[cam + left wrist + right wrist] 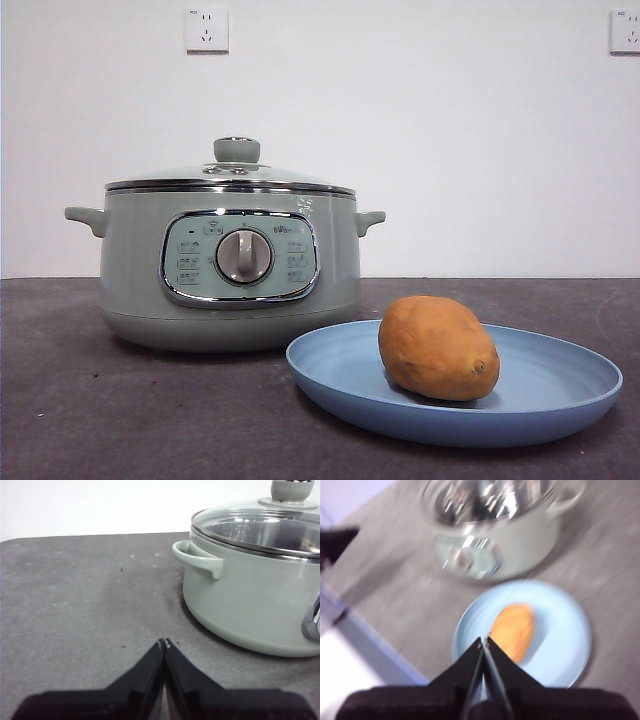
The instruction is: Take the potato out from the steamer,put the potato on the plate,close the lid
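Note:
The potato [438, 347] lies on the light-blue plate [545, 400], to the right of and in front of the steamer [231, 265]. The lid [232, 170] sits closed on the steamer. The right wrist view, blurred, looks down from above on the potato [516, 630], the plate [560, 645] and the steamer [495, 540]; my right gripper [484, 641] is shut and empty, high over the plate. My left gripper [164, 642] is shut and empty, low over the table beside the steamer [255, 595], whose lid [260, 525] is on.
The table [120, 420] is dark grey, with a white wall behind carrying two sockets [206, 30]. The table's front edge shows in the right wrist view [375, 640]. Neither arm shows in the front view.

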`<action>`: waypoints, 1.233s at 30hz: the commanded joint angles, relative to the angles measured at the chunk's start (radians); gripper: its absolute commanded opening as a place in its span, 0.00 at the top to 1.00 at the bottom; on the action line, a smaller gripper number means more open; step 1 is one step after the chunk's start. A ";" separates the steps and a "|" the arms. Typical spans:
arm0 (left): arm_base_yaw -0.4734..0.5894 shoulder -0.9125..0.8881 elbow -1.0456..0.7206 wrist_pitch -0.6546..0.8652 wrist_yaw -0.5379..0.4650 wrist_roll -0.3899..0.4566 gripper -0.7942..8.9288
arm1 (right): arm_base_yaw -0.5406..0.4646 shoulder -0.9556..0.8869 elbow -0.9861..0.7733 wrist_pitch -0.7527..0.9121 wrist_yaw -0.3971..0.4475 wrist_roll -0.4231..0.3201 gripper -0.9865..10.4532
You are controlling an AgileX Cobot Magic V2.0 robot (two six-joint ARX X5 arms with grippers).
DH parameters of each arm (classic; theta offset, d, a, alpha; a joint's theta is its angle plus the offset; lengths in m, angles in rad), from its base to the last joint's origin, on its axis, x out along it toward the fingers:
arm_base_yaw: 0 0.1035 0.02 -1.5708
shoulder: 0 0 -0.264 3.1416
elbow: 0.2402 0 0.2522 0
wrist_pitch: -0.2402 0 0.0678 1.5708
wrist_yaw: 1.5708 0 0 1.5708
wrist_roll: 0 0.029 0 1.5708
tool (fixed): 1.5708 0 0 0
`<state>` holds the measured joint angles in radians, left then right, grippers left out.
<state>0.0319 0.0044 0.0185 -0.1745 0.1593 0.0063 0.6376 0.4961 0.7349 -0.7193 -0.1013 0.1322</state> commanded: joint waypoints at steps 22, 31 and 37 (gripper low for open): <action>0.003 -0.003 -0.015 0.001 -0.001 -0.007 0.92 | -0.644 -0.447 -0.612 0.637 0.003 0.027 0.91; 0.003 -0.003 -0.015 0.001 -0.001 -0.007 0.92 | -0.643 -0.495 -0.727 0.628 0.003 0.036 0.91; 0.003 -0.003 -0.015 0.001 -0.001 -0.007 0.92 | -0.643 -0.495 -0.727 0.558 0.003 0.034 0.91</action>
<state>0.0319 0.0044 0.0185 -0.1745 0.1593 0.0063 -0.0059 0.0040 0.0162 -0.1562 -0.1013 0.1581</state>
